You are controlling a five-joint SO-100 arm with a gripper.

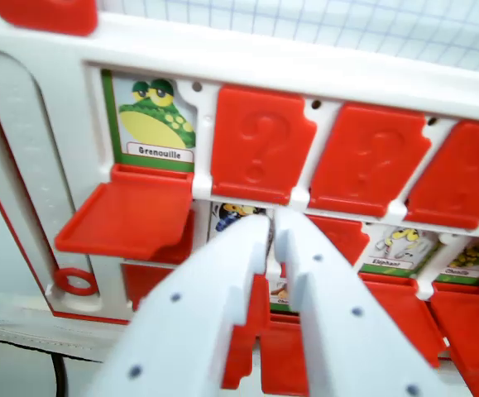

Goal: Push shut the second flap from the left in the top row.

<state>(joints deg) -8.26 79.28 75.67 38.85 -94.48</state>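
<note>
The white gripper (272,236) reaches up from the bottom of the wrist view, its jaws nearly together with only a thin slit between the tips and nothing held. The tips sit just below the second flap (261,143) in the top row of the white game board (222,58); this red question-mark flap stands upright, covering its window. To its left, the first flap (127,217) hangs folded down, showing a frog card (152,120) labelled "Grenouille".

"Grenouille" on frog card (150,124); question marks on shut flaps (260,145).
</note>
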